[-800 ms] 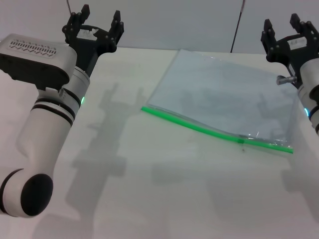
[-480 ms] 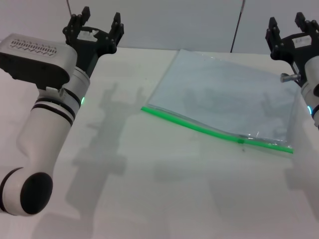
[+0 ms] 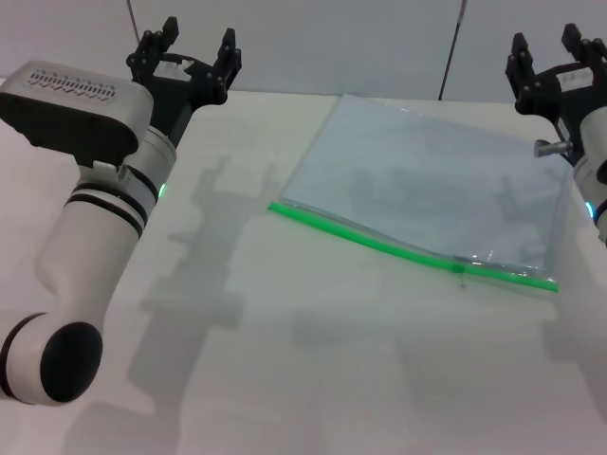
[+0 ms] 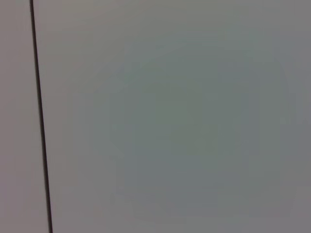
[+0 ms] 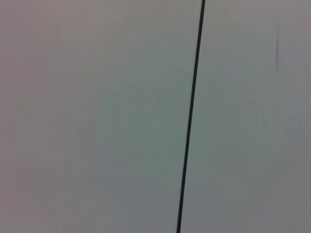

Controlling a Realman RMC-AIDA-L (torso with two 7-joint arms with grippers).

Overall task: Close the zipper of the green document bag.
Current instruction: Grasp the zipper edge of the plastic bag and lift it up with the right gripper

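Document bag (image 3: pixel 427 185) on table (image 3: pixel 285 379), right.

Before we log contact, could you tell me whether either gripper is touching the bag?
No, the left gripper and right gripper hang open, apart from the green document bag.

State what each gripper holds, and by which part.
Nothing. Left gripper and right gripper are both open and raised, clear of the green document bag.

White black-banded arms (image 3: pixel 100 223), black fingers (image 3: pixel 226 52), green lights.
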